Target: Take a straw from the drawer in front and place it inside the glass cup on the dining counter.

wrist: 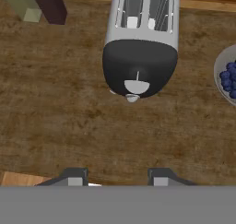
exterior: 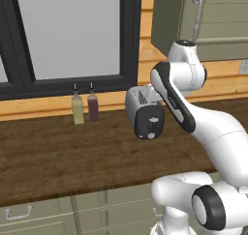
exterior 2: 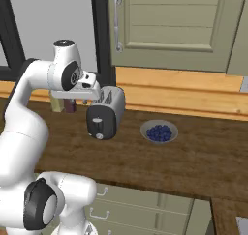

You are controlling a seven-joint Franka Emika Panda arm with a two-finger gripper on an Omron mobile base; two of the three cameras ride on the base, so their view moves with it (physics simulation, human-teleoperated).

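gripper: its two tips are standing apart with only bare wood showing between them; it is holding nothing.
arm: it is hanging folded above the wall counter, with the hand looking straight down onto the brown top.
beneath the hand: a toaster is sitting just ahead of the tips, two bottles are standing off to one side by the window, and a bowl of blueberries is resting on the other side.
cabinet fronts: narrow green drawers with metal handles are sitting shut under the counter edge.
straw, cup: I am seeing neither of them from where the cameras are looking, so I cannot say where they are.
progress: by my reckoning nothing is done yet; finding and opening the drawer, picking the straw, going to the dining counter and dropping it in the cup are all still ahead.
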